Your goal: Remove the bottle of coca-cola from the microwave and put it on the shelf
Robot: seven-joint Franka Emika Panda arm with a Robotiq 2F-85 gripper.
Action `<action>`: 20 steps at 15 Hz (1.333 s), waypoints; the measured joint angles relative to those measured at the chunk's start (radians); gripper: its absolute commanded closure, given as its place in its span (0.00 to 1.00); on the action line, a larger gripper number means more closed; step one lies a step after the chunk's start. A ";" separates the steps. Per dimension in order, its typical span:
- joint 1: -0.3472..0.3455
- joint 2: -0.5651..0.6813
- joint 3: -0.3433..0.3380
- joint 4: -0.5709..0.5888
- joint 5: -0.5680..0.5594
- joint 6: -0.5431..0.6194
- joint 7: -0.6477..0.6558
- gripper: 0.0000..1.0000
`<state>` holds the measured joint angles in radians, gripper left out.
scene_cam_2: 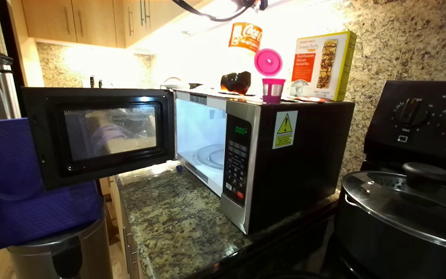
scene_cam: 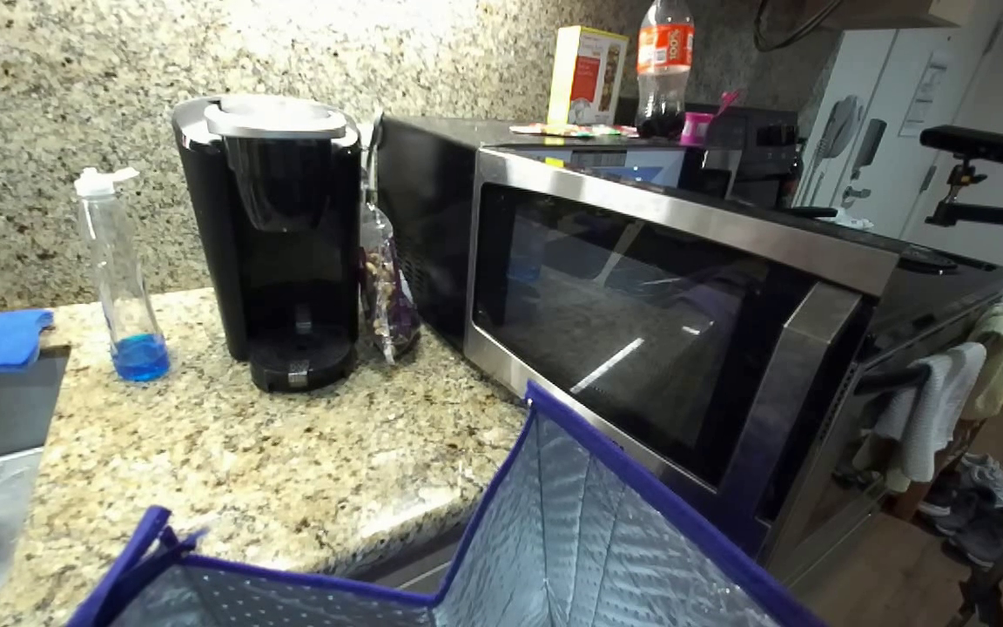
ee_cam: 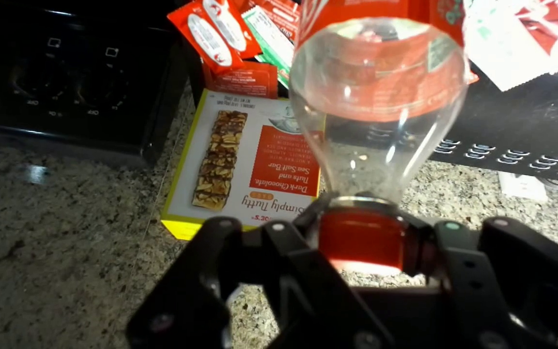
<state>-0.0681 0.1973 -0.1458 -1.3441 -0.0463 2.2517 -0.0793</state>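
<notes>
Microwave (scene_cam_2: 296, 174): door (scene_cam_2: 110, 130) hangs open. Bottle of coca-cola (scene_cam: 665, 63) is out of it, over its top, roughly upright; can't tell if the base touches. My read: light, just some dark drink (scene_cam_2: 235, 82) at the bottom in both exterior views, so weight sits low and may slosh or swing. Wall looks thin, soft and slick; unlikely to shatter, but I'd expect a body squeeze to dent it or slip. Snack-bar box (scene_cam_2: 319, 66) stands right of it in an exterior view, probably easy to topple. My tool (ee_cam: 364, 229) is closed on the bottle's top end, contact both sides. Pink cup (scene_cam_2: 272, 91) is close by on the near side, so little sideways room. Cap (ee_cam: 362, 242): best hold, I judge, stiffest part. Small contact though, so twist or tilt is the risk; I'd lower slow and plumb.
</notes>
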 measured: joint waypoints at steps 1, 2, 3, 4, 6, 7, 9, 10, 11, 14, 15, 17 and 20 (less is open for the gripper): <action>0.000 0.000 0.000 0.000 0.000 0.000 0.000 0.97; 0.000 0.000 0.000 0.000 0.000 -0.001 0.000 0.93; 0.000 0.000 0.000 0.002 0.000 -0.001 -0.001 0.94; 0.000 0.000 0.000 0.005 0.000 -0.001 -0.002 0.92; 0.001 -0.004 0.001 0.010 0.000 -0.006 -0.009 0.68; 0.003 -0.008 0.001 0.010 -0.002 -0.012 -0.009 0.67; 0.006 -0.017 0.001 0.013 -0.003 -0.030 -0.010 0.55; 0.007 -0.019 0.001 0.017 -0.004 -0.043 -0.011 0.49; 0.007 -0.020 0.001 0.023 -0.010 -0.061 -0.011 0.42; 0.009 -0.020 -0.001 0.044 -0.068 -0.108 -0.009 0.23; 0.009 -0.020 -0.002 0.050 -0.088 -0.118 -0.009 0.17; 0.009 -0.020 -0.003 0.060 -0.116 -0.138 -0.009 0.04; 0.009 -0.020 -0.002 0.071 -0.122 -0.169 -0.009 0.00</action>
<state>-0.0586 0.1773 -0.1475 -1.2732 -0.1686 2.0828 -0.0886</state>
